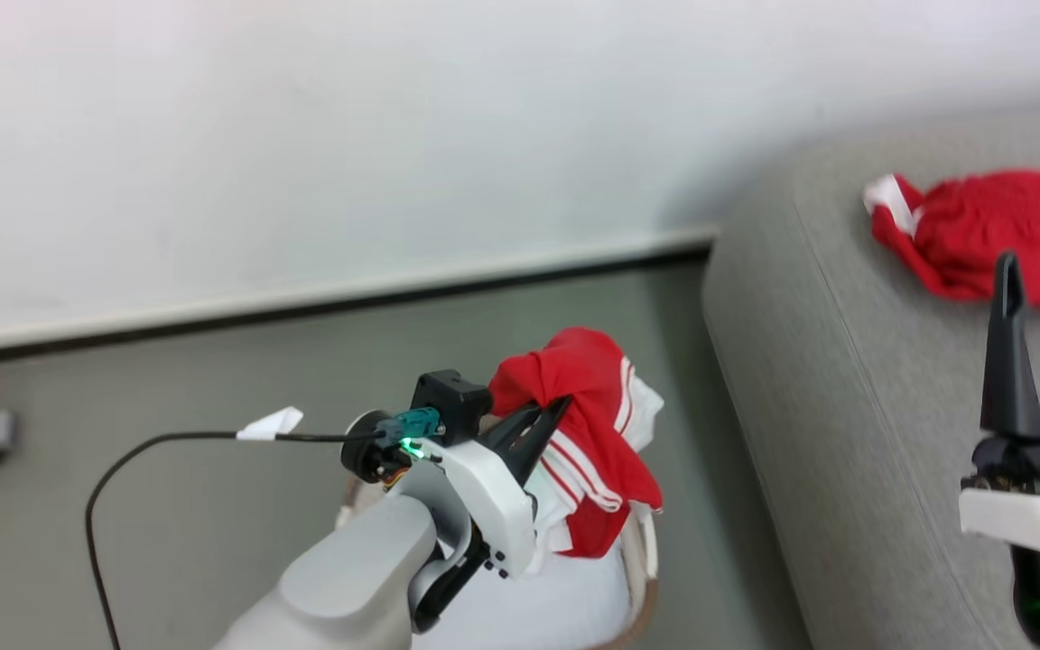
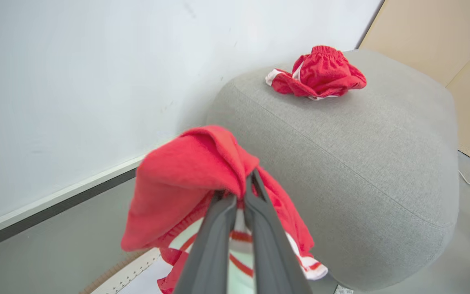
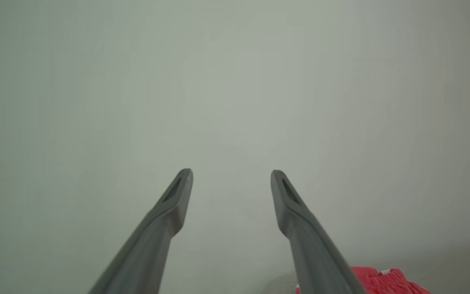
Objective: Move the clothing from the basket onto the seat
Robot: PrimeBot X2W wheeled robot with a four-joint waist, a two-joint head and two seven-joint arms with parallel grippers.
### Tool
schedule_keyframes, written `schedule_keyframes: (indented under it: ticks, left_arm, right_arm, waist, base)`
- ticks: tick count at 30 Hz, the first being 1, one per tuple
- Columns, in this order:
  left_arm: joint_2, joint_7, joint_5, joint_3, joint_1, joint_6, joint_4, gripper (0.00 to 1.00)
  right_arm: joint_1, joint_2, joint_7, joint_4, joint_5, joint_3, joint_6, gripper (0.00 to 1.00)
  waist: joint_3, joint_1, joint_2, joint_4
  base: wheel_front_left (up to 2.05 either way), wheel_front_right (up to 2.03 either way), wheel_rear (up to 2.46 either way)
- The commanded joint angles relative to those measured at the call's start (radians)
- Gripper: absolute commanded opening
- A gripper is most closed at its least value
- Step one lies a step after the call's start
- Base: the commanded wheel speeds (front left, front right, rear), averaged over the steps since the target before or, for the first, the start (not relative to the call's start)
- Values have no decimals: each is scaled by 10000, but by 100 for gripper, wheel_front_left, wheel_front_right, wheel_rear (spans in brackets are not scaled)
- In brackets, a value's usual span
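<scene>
Head view: the left hand [image 1: 547,420] is closed tight on a red, white-striped cloth garment [image 1: 597,397], which hangs above the small oval cream plastic basket [image 1: 645,578], left of the large grey fabric sofa [image 1: 845,379].

Left wrist view: the hand holds only a thin fold, so I judge the garment may slip to the floor [image 2: 55,253].

Right wrist view: the right hand [image 3: 231,175] is wide open and empty.

The left arm [image 1: 366,569] and the hanging red cloth [image 1: 588,397] are hiding most of the basket [image 1: 642,587]. The head view's right edge is cutting off the red shorts [image 1: 998,226] lying on the seat [image 1: 845,406].
</scene>
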Motion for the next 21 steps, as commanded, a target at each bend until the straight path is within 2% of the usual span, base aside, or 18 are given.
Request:
schedule_keyframes:
  ticks: [1, 13, 21]
  left_arm:
    - [142, -13, 194, 190, 184, 100, -375, 0]
    - [770, -11, 688, 1072, 20, 616, -2961, 0]
    - [1233, 269, 853, 1447, -443, 1272, -4594, 0]
  right_arm:
    - [315, -69, 11, 68, 86, -39, -22, 100]
    - [1343, -148, 11, 620, 414, 565, -22, 100]
    - [1674, -120, 10, 934, 524, 1157, -22, 100]
  waist:
    - [-800, 4, 0, 620]
    - [-1593, 4, 0, 1145]
    - [-1804, 4, 0, 1299]
  base:
    - [0, 0, 0]
    - [0, 0, 0]
    - [0, 0, 0]
